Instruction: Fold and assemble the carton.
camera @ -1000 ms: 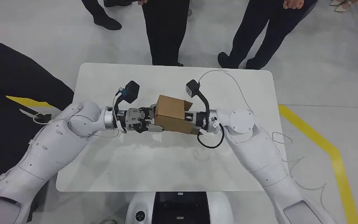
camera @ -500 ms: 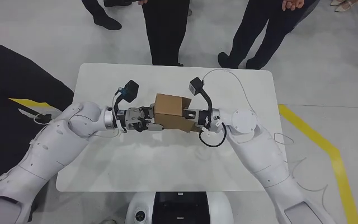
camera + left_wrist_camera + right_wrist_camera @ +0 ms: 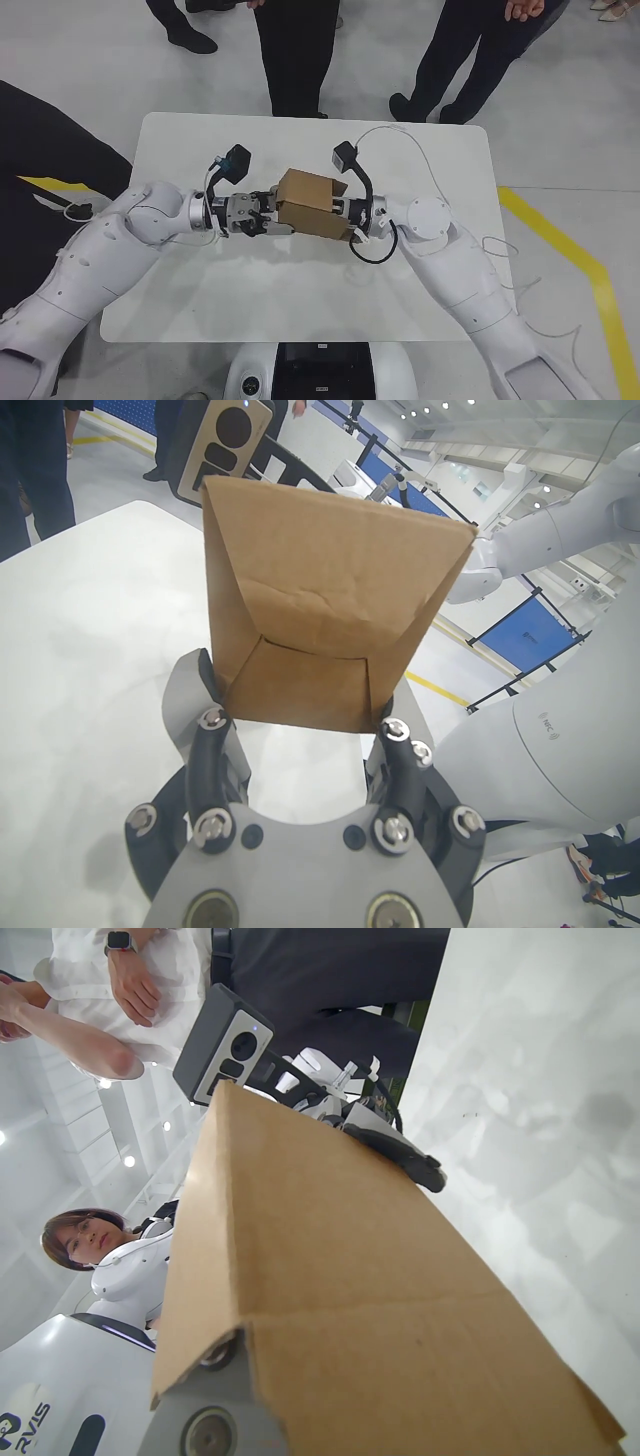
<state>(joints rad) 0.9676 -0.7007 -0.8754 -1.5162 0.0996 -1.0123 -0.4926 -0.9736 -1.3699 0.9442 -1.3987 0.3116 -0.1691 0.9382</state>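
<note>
The brown carton [image 3: 305,203] has tipped slightly, held over the middle of the white table [image 3: 420,290] between both arms. The left gripper [image 3: 300,696] is opening around its creased end, one flap folded inward. Cardboard hides the right gripper [image 3: 346,211], so its hold cannot be told.

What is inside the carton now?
Inside the carton, bare cardboard walls and a creased inner panel, no contents visible. Anything behind that panel is covered.

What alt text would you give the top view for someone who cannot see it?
A brown carton is held at the middle of a white table, with the left gripper opening at one end and the right gripper at the opposite end.
</note>
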